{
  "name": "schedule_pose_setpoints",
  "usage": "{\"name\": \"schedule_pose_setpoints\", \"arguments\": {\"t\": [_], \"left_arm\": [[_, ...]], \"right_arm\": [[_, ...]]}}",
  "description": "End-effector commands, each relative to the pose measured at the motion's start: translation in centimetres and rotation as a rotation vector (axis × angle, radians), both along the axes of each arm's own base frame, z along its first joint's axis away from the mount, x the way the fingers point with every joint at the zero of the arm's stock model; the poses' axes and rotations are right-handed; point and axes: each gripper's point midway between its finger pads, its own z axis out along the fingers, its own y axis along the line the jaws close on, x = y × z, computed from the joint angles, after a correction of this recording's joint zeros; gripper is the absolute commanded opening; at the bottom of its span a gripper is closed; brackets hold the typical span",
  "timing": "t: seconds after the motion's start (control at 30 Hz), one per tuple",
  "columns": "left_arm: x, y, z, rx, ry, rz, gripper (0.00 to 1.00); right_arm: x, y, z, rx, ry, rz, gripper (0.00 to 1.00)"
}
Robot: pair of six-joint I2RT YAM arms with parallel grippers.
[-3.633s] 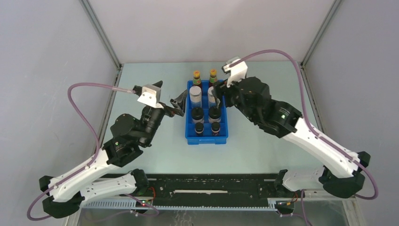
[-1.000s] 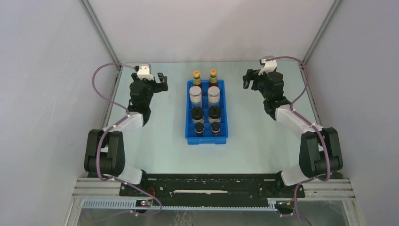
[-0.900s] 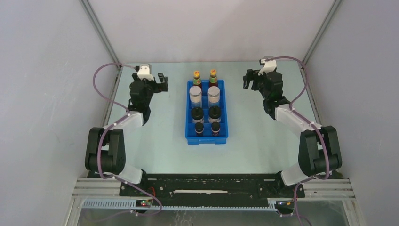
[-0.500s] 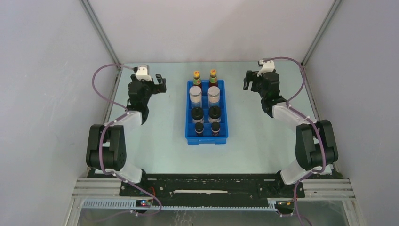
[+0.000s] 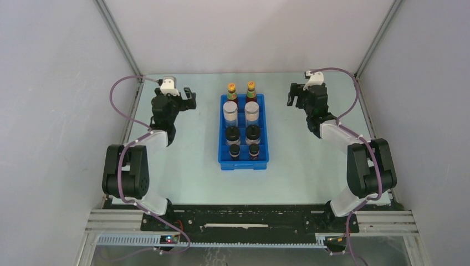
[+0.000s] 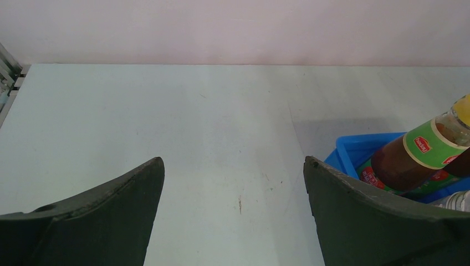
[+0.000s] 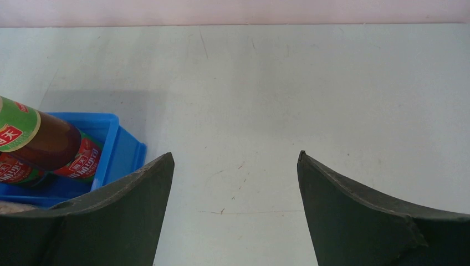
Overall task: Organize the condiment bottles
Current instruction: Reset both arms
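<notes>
Top external view: all eight bottles [image 5: 253,133] stand paired in the tray [image 5: 243,164], mid-bench toward the far edge, so I judge the sorting finished. My left gripper [image 5: 189,98] and right gripper [image 5: 292,95] hang spread and empty on either side.

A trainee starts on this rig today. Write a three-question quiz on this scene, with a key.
1. True or false: the left gripper and the right gripper are both open and empty.
2. Which bottles stand at the far end of the blue tray? A. red sauce bottles B. tiny dark jars C. grey-lidded jars
3. Fill in: the tray holds ___ condiment bottles in all.
Key: 1 true; 2 A; 3 eight.
</notes>
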Motion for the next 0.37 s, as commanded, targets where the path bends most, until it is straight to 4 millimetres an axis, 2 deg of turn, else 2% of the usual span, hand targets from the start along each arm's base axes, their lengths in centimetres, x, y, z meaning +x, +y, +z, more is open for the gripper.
{"name": "schedule_pose_setpoints", "arguments": {"t": [0.0,0.13,0.23,0.33], "left_arm": [[0.9,-0.2,3.2,-0.021,-0.084,-0.015,1.00],[0.8,-0.2,3.3,-0.022,-0.086,-0.016,0.99],[0.8,-0.2,3.4,-0.027,-0.089,-0.017,0.99],[0.8,-0.3,3.6,-0.032,-0.094,-0.023,0.99]], "right_arm": [[0.9,0.0,2.3,0.023,-0.058,-0.029,0.90],[0.9,0.1,2.3,0.025,-0.058,-0.036,0.89],[1.0,-0.7,2.3,0.056,-0.041,-0.089,0.86],[1.0,-1.1,2.6,0.083,-0.043,-0.116,0.91]]}}
